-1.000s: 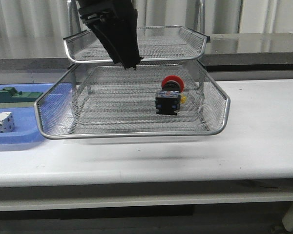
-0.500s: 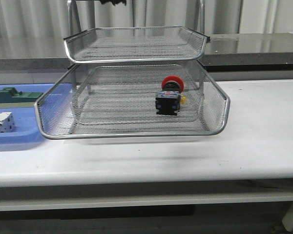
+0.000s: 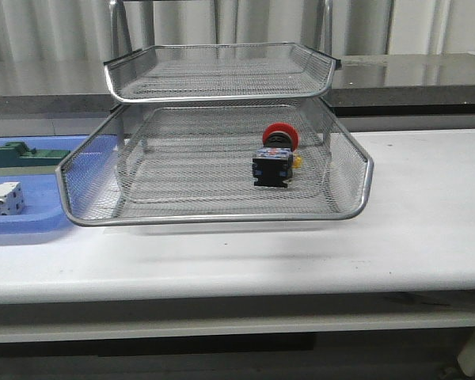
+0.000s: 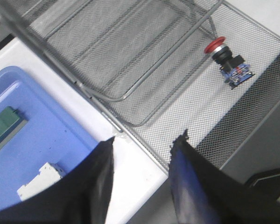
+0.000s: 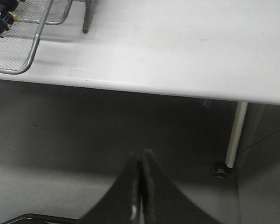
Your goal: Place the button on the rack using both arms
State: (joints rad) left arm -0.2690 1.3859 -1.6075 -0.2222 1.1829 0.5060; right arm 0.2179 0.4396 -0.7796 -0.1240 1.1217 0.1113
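The button (image 3: 275,157), red cap and dark body with a yellow bit, lies in the lower tier of the silver wire-mesh rack (image 3: 214,215), right of the middle. The left wrist view shows it too, the button (image 4: 227,60) lying on the mesh, far from my left gripper (image 4: 148,140). That gripper is open and empty, high above the rack's near-left corner and the table edge. My right gripper (image 5: 141,156) is shut with nothing in it, above table height off the right front edge. A bit of the button (image 5: 1,15) shows in its view. Neither arm appears in the front view.
A flat blue tray (image 3: 39,218) lies left of the rack with a green-and-cream block (image 3: 25,156) and a white cube-like block (image 3: 3,198) on it. The white table (image 3: 412,214) extends to the right. A table leg (image 5: 234,135) stands below the right edge.
The left arm, which hung in front of the rack's upper tier a second ago, has risen out of the front view. The button has not moved.
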